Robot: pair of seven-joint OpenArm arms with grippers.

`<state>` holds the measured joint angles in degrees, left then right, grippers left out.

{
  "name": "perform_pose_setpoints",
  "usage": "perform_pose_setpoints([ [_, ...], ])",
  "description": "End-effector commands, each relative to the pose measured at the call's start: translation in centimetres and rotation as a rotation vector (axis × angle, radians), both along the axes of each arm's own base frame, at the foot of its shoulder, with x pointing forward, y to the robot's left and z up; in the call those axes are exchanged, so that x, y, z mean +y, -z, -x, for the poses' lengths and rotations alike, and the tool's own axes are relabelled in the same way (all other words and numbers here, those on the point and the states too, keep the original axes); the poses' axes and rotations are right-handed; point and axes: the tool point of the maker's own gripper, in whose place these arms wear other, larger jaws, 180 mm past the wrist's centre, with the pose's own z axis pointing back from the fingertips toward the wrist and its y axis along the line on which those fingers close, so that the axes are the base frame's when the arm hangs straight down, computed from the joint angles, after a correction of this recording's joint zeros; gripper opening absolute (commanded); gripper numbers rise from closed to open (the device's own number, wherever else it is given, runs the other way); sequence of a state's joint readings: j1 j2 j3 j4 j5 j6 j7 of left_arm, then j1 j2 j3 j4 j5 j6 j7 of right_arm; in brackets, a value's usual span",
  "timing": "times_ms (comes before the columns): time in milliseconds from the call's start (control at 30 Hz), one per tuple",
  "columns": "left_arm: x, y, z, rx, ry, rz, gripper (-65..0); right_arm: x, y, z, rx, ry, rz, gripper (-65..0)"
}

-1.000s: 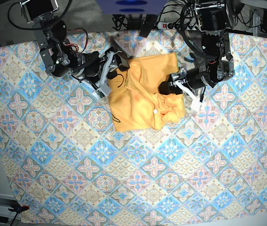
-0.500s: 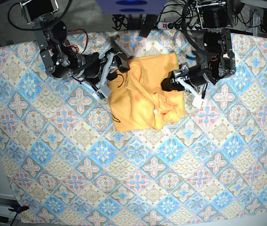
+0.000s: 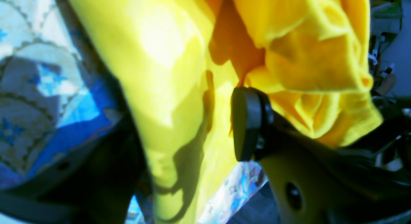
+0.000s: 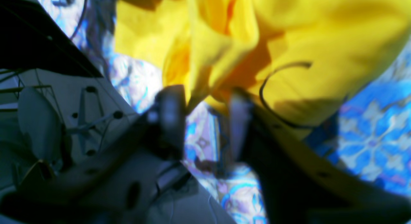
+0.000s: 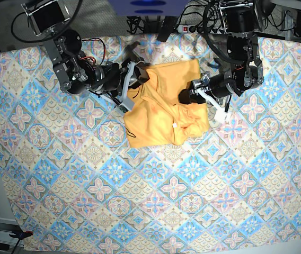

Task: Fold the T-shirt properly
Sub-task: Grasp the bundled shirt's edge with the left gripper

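From the base view, the plain yellow-orange short-sleeved cotton T-shirt (image 5: 164, 103) lies rumpled and partly folded on the counter, on the blue-and-pink tile-patterned tablecloth (image 5: 140, 190), toward the far edge and between the two arms. A small white tag (image 5: 175, 125) shows near the middle of its crumpled right half. The right tool (image 5: 131, 87) reaches in at the shirt's left edge, near the top corner, where a thin black cable (image 5: 132, 84) loops over the cloth; the left tool (image 5: 193, 95) sits at the shirt's right edge, its black fingers over the fabric. In the left wrist view, the left tool (image 3: 189, 127) has a broad band of the yellow cloth (image 3: 167, 89) running between its dark round pad (image 3: 247, 121) and the shadowed finger on the other side, with bunched folds beyond; the cloth passes through the gap, but whether it is pinched I cannot tell. In the blurred right wrist view, the right tool (image 4: 207, 118) has its two fingers standing apart with patterned tablecloth (image 4: 205, 143) visible between them, and a fold of the shirt (image 4: 224, 50) hangs down to the fingertips; it looks released rather than clenched, with the black cable (image 4: 273, 76) curving over the cloth just beside it.
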<state>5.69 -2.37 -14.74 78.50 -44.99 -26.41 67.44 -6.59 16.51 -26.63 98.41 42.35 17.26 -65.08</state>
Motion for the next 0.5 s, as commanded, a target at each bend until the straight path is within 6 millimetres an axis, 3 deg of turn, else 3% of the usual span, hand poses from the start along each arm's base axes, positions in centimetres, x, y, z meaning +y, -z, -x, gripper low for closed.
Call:
perform_pose_setpoints([
  [0, 0.0, -1.1, -1.1, -0.048, -0.007, 0.015, -36.0, 0.2, -1.0, -0.9, -0.033, 0.005, -0.026, -52.0],
  [67, 0.0, -1.1, -1.1, -0.048, -0.007, 0.015, -36.0, 0.3, -1.0, -0.8, -0.033, 0.003, -0.028, -56.2],
  [267, 0.0, -1.0, -1.1, -0.046, -0.007, 0.014, -36.0, 0.5, -1.5, -0.8, -0.052, -0.021, -0.038, -58.6],
  [400, 0.1, -1.0, -1.1, -0.046, -0.006, 0.011, -36.0, 1.5, -2.9, -0.3, -0.13, -0.142, -0.075, -60.4],
  [467, 0.1, -1.0, -1.1, -0.046, -0.006, 0.011, -36.0, 0.5, -2.7, 0.2, -0.122, -0.162, -0.041, -60.4],
])
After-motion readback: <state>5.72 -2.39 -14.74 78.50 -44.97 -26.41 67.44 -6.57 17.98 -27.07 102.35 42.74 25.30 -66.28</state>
